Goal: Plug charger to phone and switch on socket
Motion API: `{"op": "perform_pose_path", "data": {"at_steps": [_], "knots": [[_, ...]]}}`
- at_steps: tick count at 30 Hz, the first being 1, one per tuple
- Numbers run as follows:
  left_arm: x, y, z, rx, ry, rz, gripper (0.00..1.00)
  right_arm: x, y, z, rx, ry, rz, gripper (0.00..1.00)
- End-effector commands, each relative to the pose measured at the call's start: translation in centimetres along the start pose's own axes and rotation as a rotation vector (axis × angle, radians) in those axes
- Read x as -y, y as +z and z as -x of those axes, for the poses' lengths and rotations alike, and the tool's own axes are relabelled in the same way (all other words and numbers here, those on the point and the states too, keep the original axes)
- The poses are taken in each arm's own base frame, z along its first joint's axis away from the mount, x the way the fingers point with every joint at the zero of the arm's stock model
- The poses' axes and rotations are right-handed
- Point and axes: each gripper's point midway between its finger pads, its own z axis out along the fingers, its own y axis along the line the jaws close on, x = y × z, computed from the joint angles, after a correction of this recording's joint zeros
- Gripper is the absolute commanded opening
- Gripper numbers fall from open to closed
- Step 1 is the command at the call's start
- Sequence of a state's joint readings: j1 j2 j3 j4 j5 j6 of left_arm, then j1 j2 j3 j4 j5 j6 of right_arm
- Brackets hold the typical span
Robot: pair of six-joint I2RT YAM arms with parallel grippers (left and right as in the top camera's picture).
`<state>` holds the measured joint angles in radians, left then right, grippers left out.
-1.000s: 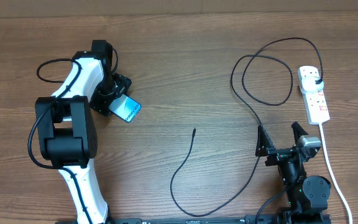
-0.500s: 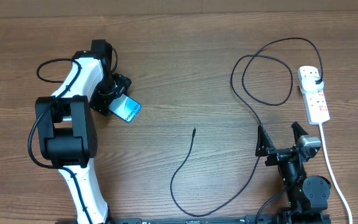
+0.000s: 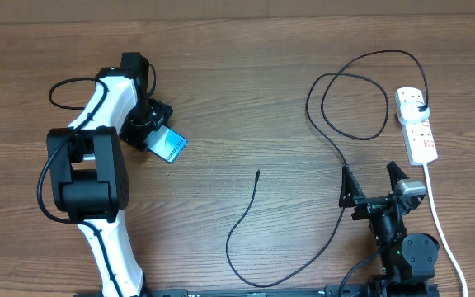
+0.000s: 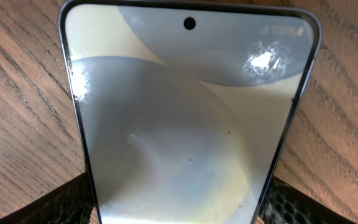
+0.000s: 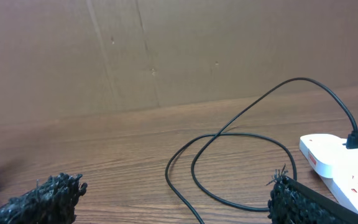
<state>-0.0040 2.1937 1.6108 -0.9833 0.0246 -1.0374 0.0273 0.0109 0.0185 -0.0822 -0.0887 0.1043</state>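
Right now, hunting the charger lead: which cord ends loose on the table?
The thin black cable, its tip free mid-table; the white cord runs out of view.

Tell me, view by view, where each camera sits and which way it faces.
Overhead: fixed above the table, looking straight down; both arms show, left pincer at the phone, right pincer open.
Left wrist: on the left arm, looking down along its fingers at the phone's screen; only the two tips show.
Right wrist: on the right arm, looking level across the table toward a cardboard wall; its fingertips show at the bottom corners.
Shared: overhead and right wrist both show the socket and the charger loop.
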Motion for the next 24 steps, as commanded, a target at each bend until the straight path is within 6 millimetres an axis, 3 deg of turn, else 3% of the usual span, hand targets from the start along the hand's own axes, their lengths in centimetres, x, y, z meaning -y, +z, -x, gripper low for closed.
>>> {"op": "perform_pose_path", "data": {"at_steps": [1, 24], "knots": [[-1.88, 4.84, -1.27, -0.08, 0.006, 0.092, 0.85, 0.07, 0.02, -0.22, 0.003, -0.001, -0.003, 1.0], [-1.87, 4.84, -1.26, -0.079, 0.006, 0.091, 0.81, 0.07, 0.02, -0.22, 0.003, -0.001, -0.003, 1.0]]}}
